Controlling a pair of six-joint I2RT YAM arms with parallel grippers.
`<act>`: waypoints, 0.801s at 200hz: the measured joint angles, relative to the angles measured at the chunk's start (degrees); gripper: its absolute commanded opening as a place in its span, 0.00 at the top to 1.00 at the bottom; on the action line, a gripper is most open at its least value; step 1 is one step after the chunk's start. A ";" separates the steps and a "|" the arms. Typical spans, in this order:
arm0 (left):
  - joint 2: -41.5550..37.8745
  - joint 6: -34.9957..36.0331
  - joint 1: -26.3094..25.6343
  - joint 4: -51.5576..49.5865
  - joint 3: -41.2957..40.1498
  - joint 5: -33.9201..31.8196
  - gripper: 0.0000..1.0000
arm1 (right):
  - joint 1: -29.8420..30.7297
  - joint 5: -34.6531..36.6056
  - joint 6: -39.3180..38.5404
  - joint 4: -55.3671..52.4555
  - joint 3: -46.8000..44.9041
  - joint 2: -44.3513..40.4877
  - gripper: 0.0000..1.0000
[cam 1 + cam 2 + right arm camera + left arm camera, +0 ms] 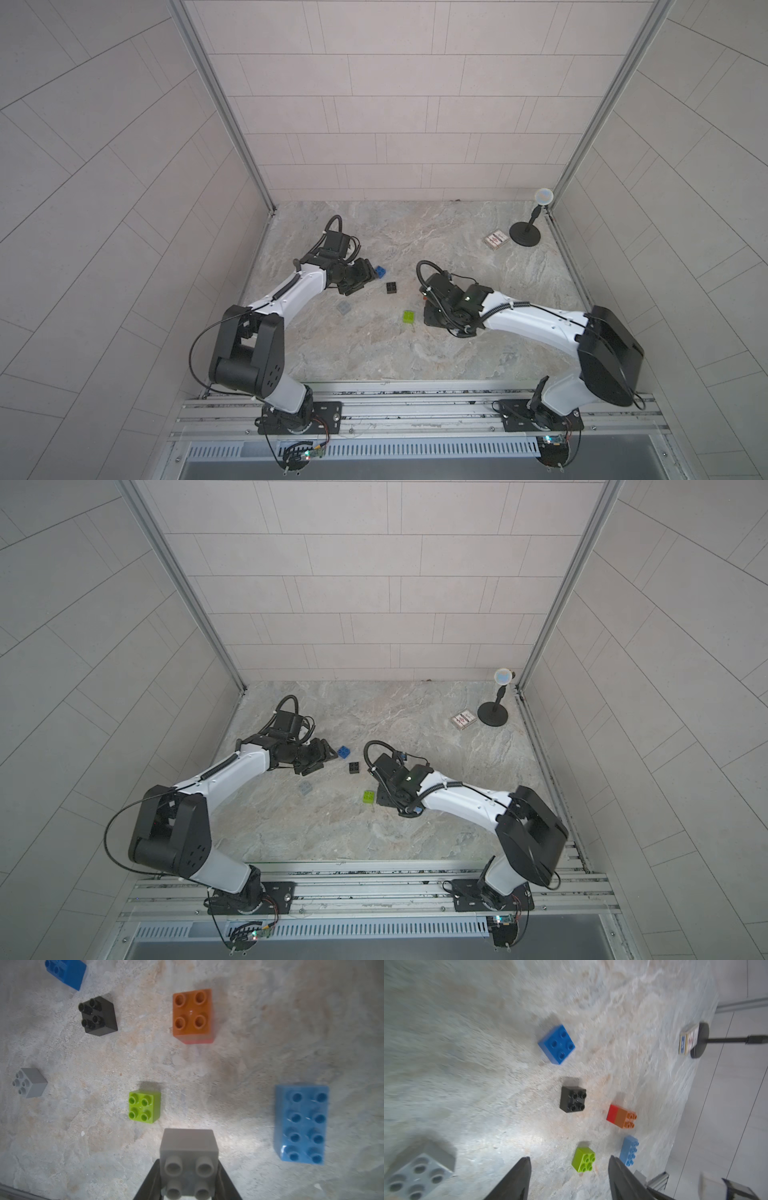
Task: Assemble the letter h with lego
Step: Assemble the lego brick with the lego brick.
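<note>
Your right hand (188,1169) clamps a grey brick (188,1140); your left hand (569,1159) hangs open, empty, just left of the blue brick (557,1044).

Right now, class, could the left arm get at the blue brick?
Probably yes: its fingers are open and empty, and the blue brick sits close by, standing free with nothing on it.

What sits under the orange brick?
A red brick is joined beneath the orange brick, clear in the left wrist view; from above in the right wrist view only a red sliver shows. The red brick's studs and the table under the pair are covered.
</note>
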 measured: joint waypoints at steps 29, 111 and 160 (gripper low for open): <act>-0.46 -0.81 0.83 0.13 -0.28 -1.01 0.34 | 2.27 -0.09 1.99 0.59 8.02 9.03 0.75; -0.37 -1.01 1.14 0.13 -0.28 -0.20 0.33 | 3.87 2.43 4.02 -4.85 18.01 17.33 0.70; -0.37 -1.03 1.14 0.13 -0.28 0.68 0.33 | 4.59 3.26 3.45 -7.82 19.12 17.99 0.69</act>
